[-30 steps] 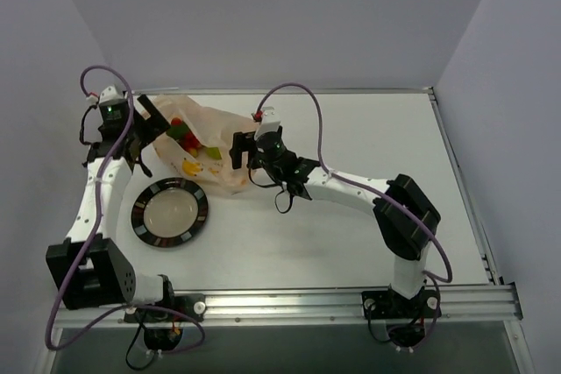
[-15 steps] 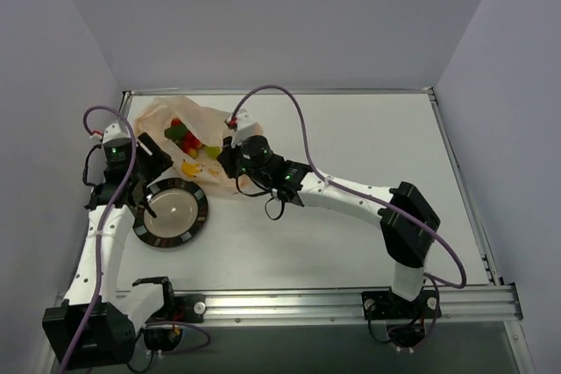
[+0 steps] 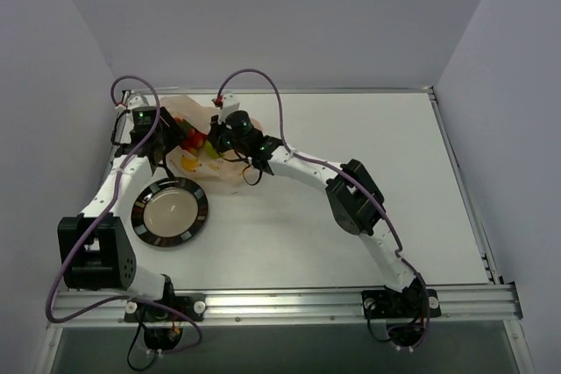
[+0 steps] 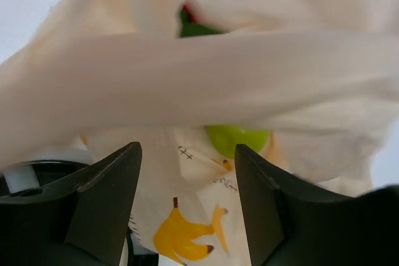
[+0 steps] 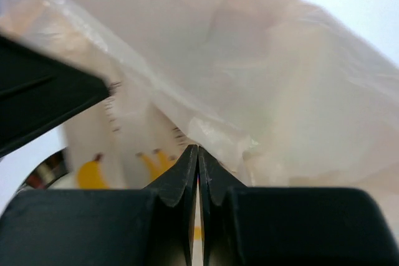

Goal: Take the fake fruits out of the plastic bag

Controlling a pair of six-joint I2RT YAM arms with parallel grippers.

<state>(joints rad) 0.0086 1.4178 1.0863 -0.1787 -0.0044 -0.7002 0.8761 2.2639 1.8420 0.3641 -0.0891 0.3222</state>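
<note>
**Fruits all in bag; both claws at its mouth**

Top view: the bag (image 3: 197,166) lies at the far left of the table, just beyond the plate (image 3: 140,216). The fruits (image 3: 190,138) show red and green inside it, between the two wrists. The left claw (image 3: 169,135) is at the bag's left side and the right claw (image 3: 213,139) at its right. I cannot read either opening from up here. I see no fruit on the plate or on the bare table.

Left wrist view: the left claw (image 4: 187,175) stands partly open with nothing between its fingers. A band of bag film crosses just ahead of them. The pear (image 4: 237,138) sits behind the film, past the fingertips, above a banana print (image 4: 184,238).

Right wrist view: the right claw (image 5: 197,149) is closed tight, tips together. A fold of the bag runs into the tips, so I judge it pinched.

Progress: nothing is out yet, so every fruit remains to be taken. My read is that the right claw holds the bag while the left lines up on the pear, with film between them.
</note>
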